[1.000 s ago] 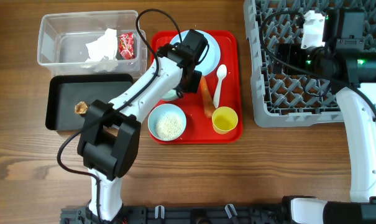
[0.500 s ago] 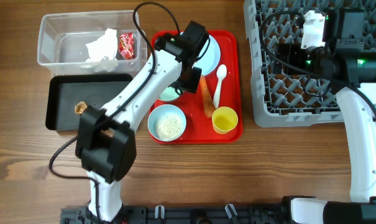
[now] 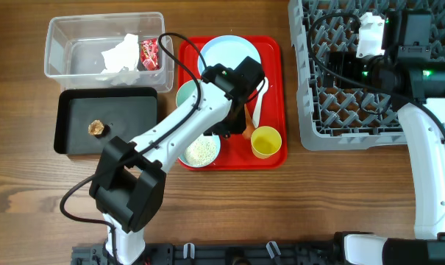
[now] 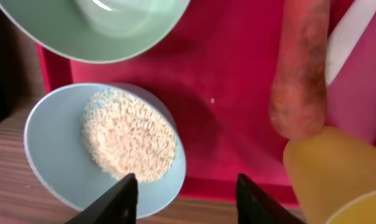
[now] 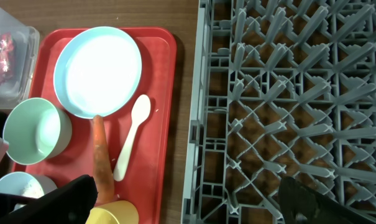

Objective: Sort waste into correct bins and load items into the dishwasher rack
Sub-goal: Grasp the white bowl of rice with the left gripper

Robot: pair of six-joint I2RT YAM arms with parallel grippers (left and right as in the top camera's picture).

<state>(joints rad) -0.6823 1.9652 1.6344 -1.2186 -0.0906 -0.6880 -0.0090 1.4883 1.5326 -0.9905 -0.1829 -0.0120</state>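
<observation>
We see the left jaws apart above the red tray [image 4: 237, 124]. The carrot [image 4: 299, 68] lies ahead-right of them, its long axis pointing away and its thick end nearest. The right jaws are apart too.

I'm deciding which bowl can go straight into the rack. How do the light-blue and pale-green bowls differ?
Contents: the light-blue bowl holds white rice; the pale-green bowl is empty. Place: the light-blue bowl sits at the near edge of the red tray; the pale-green bowl sits farther back, nearer the clear tub. Both are round, upright and on the tray.
</observation>
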